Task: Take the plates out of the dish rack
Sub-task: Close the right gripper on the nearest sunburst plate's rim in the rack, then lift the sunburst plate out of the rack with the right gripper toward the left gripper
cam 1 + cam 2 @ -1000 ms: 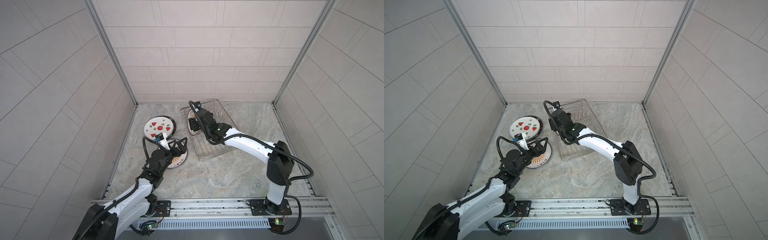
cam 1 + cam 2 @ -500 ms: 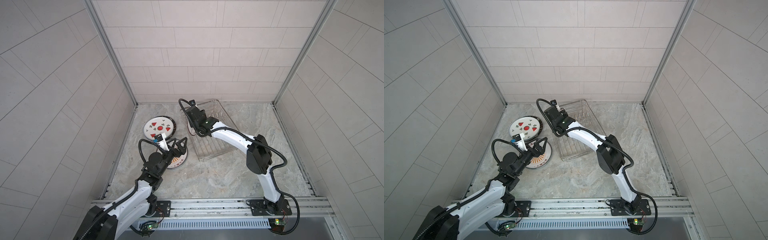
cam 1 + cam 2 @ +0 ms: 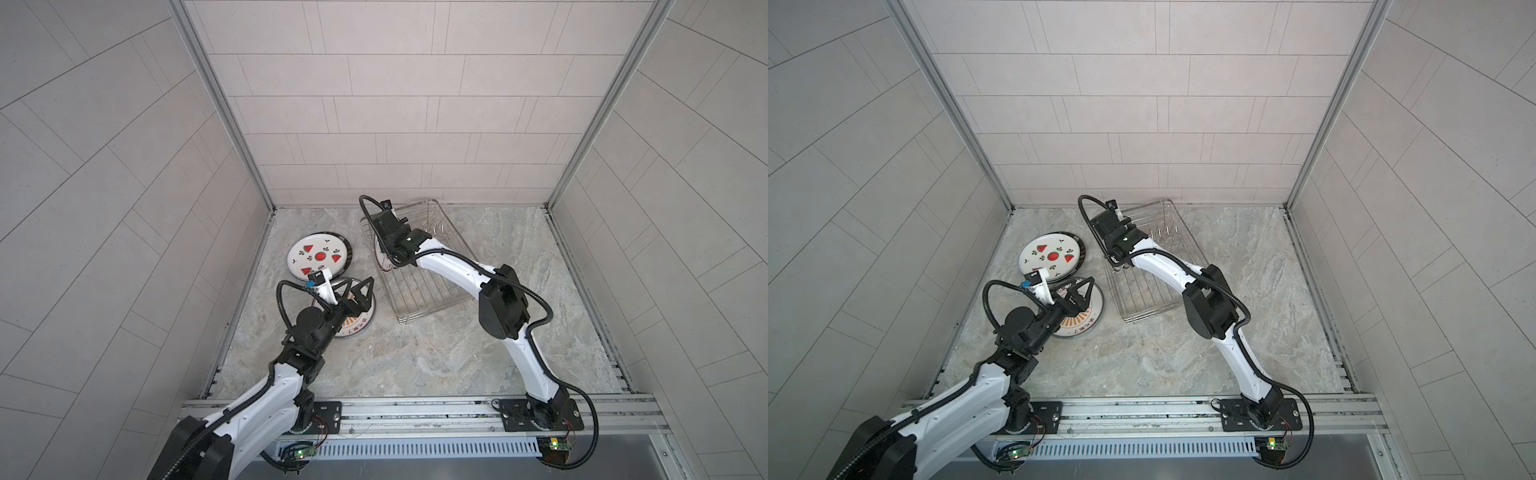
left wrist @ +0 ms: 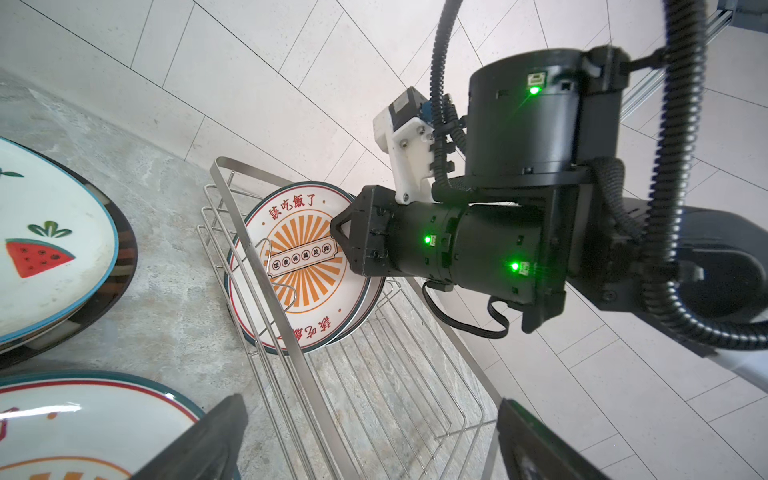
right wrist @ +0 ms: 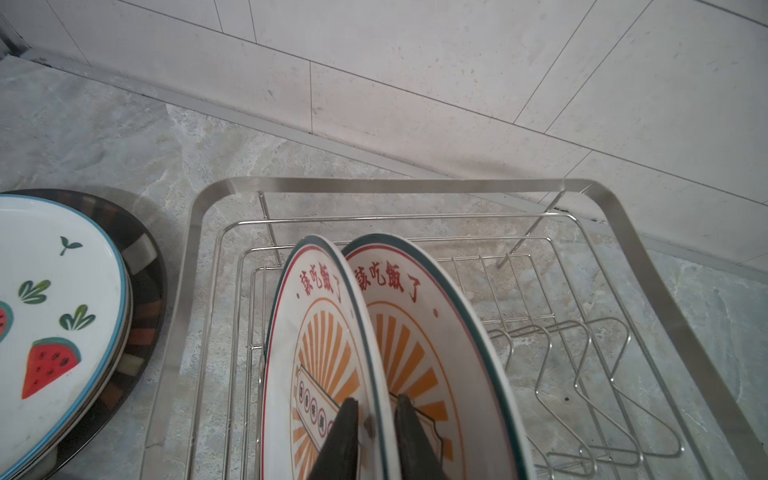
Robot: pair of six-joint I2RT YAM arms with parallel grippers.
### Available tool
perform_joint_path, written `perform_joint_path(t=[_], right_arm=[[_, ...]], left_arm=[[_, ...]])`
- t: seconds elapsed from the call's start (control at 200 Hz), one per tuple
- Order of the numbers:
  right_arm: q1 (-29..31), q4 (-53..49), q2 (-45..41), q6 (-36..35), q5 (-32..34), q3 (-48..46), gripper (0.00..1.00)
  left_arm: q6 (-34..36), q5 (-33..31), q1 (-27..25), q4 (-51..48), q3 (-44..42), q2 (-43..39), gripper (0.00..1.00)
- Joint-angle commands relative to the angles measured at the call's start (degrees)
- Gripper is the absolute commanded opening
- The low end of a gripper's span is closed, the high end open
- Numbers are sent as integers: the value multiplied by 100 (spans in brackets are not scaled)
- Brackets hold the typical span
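- Two plates [image 5: 324,340] stand on edge in the rack [image 5: 415,185], rims up for grabbing.
- Right gripper [image 5: 376,401] pinches one rim.
- Left gripper [image 3: 353,287], spread wide, hangs above a flat plate [image 3: 356,328].

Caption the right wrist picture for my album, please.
Right pincer straddles the rim of a sunburst plate standing in the dish rack.

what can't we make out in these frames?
- Right gripper: its fingers straddle a racked sunburst plate, but the right wrist view's bottom edge cuts them off, so contact is unclear.
- Dish rack: in both top views the right arm covers its plates, so they can't be counted.
- Stack under the watermelon plate: only rims show, count unclear.
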Motion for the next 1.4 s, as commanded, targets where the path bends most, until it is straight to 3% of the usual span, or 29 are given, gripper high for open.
perform_joint_path(t=[0.0,0.18,0.37,0.806,1.126,1.396], right_arm=[[33,-396,205,159,428,342,18],[50,-378,319,170,582,452,9],[138,-382,236,-11,878,551,9],[336,-137,-643,-652,1318,368,6],[436,880,-1943,-830,1160,-1184,5],[413,1994,-3862,-649,94,-3443,5]], left_arm=[[22,-13,-3,52,-105,-86,100],[1,-86,-2,22,-185,-231,100],[46,-519,0,-118,-245,-301,100],[38,-340,0,-124,-223,-318,100],[-33,-139,-2,-89,-192,-351,100],[-121,13,-3,-80,-222,-364,100]])
